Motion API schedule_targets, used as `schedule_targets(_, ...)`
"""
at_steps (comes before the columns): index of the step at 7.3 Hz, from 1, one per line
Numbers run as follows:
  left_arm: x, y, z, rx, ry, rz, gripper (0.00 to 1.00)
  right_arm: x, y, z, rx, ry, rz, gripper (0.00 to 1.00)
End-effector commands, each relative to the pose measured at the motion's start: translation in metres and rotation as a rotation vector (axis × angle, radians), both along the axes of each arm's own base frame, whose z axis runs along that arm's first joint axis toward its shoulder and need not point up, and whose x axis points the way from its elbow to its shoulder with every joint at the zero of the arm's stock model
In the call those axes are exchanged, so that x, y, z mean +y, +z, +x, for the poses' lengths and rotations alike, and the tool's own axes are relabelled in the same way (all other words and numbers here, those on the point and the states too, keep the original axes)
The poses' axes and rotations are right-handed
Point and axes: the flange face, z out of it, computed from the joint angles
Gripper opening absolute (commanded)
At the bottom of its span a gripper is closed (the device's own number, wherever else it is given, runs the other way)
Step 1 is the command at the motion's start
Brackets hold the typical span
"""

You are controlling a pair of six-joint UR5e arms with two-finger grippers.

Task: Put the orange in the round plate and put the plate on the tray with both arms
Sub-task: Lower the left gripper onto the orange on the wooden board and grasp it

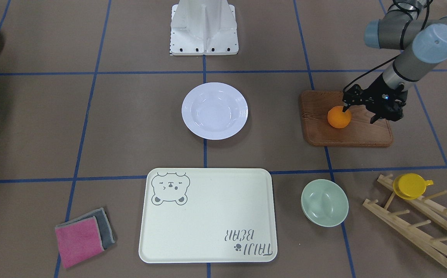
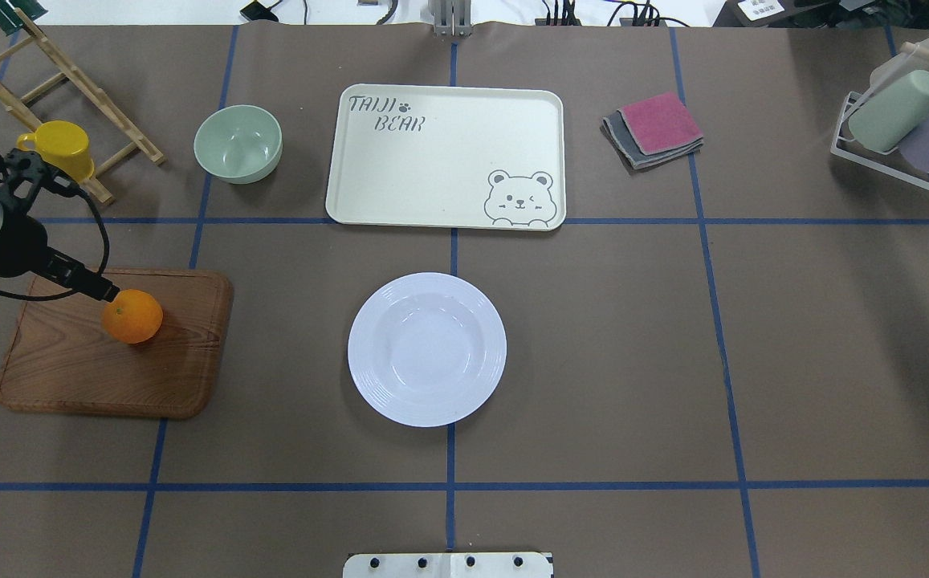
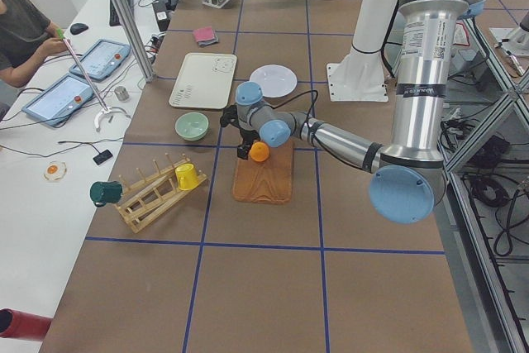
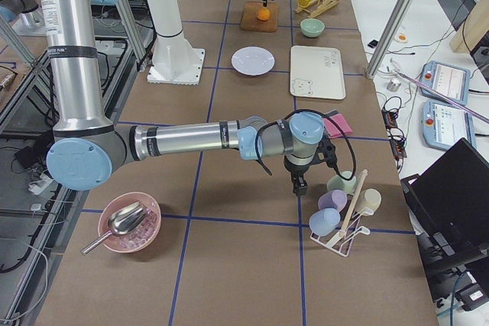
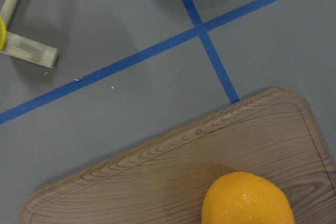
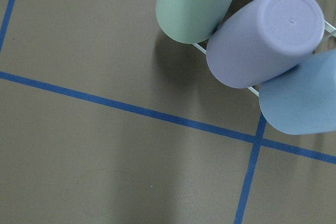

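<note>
The orange lies on a brown wooden board. My left gripper hangs low over the board, open. Neither of its fingers touches the orange yet. The white round plate sits empty at the table's middle. The cream bear tray lies empty beyond it. My right gripper shows only in the exterior right view, hanging near a cup rack; it is open.
A pale-green bowl stands between tray and board. A yellow cup hangs on a wooden rack. Folded pink and grey cloths lie right of the tray. A wire rack of pastel cups stands far right.
</note>
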Motion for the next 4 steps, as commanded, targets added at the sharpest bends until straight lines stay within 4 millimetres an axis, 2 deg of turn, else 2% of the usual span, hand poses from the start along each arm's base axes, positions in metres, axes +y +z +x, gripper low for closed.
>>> schedule_targets(1,0.018,-0.006,0.033,-0.016,0.017,-0.005,0.99,0.002,0.003,-0.003,-0.002,-0.006,0.008,1.00)
schedule_targets(2,0.025,-0.004,0.047,-0.037,0.010,-0.005,0.99,0.003,0.005,-0.003,0.000,-0.007,0.005,1.00)
schedule_targets(3,0.026,-0.001,0.046,-0.046,0.005,-0.001,0.99,0.002,0.013,-0.003,0.002,-0.008,-0.007,1.00)
schedule_targets(4,0.028,-0.006,0.043,-0.039,0.006,0.011,0.99,0.002,0.012,-0.004,0.000,-0.008,-0.001,1.00)
